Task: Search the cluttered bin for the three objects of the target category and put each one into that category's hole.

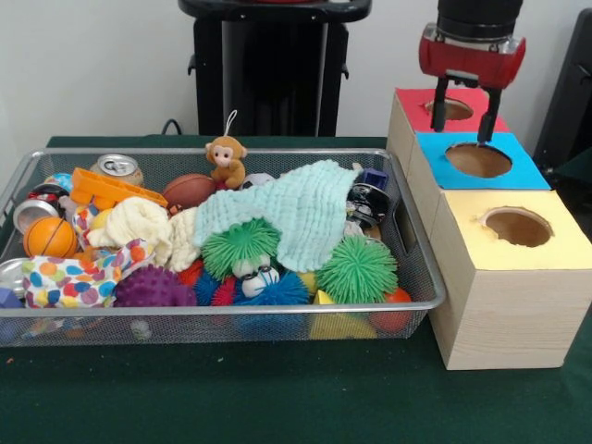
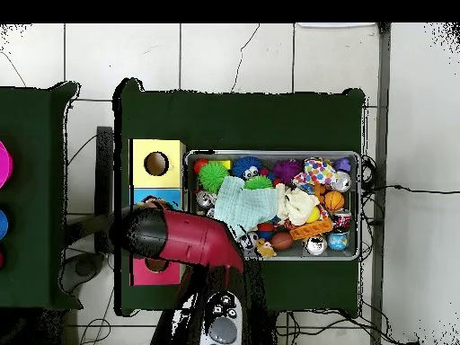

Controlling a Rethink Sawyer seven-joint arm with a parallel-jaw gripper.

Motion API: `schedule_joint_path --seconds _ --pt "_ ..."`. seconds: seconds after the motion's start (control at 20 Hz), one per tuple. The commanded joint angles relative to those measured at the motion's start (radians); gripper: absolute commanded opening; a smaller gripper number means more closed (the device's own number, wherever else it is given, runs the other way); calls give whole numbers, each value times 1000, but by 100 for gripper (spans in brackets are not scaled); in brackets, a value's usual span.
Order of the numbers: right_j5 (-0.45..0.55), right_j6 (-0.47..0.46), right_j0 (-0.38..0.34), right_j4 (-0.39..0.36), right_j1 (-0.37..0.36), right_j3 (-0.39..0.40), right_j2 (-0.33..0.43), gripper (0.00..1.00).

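Bin [image 1: 421,287] full w/ toys, no legible labels; gripper [image 1: 465,109] open, empty, over blue box [image 1: 518,171].

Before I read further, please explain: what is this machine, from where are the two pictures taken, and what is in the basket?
It is a robot arm with a gripper, open and holding nothing, above the blue box. One camera faces the table; the other looks straight down. Three boxes with round holes stand in a row: red box, blue, yellow box. Beside them, the wire bin is full of toys: spiky balls, a toy monkey, a small basketball, cans and a green cloth.
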Motion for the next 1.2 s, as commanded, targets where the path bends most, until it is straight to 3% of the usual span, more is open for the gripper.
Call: schedule_joint_path --seconds 0.05,0.2,0.35,0.45,0.6,0.9,1.2 --pt "193 86 -67 -15 -84 -41 6 100" --pt "206 53 -95 -37 -87 -45 13 100" --pt "143 -12 -154 -63 -53 -42 36 100" --pt "99 -86 -228 -76 -38 -25 69 100" --pt "109 -193 -324 -129 -6 -62 104 100" --pt "107 -148 -362 -259 78 -165 103 100" --pt "59 -95 -393 -326 164 -222 128 100"
